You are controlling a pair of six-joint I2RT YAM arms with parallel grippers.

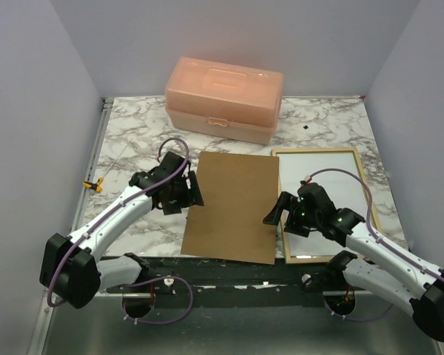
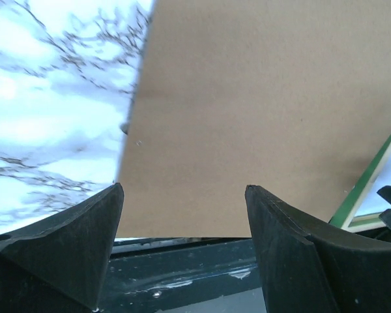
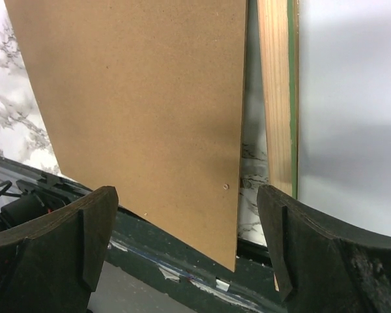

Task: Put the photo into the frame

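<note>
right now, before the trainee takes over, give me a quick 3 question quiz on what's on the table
1. True or false: the brown backing board lies inside the frame.
2. Which thing stands at the far edge of the table? A. the peach box B. a mug C. a lamp
3. Fill in the gap: the left gripper and the right gripper both have their jaws ____.

Key
1. False. The board lies flat on the table beside the frame, with a strip of marble between them.
2. A
3. open, with nothing held between them
</note>
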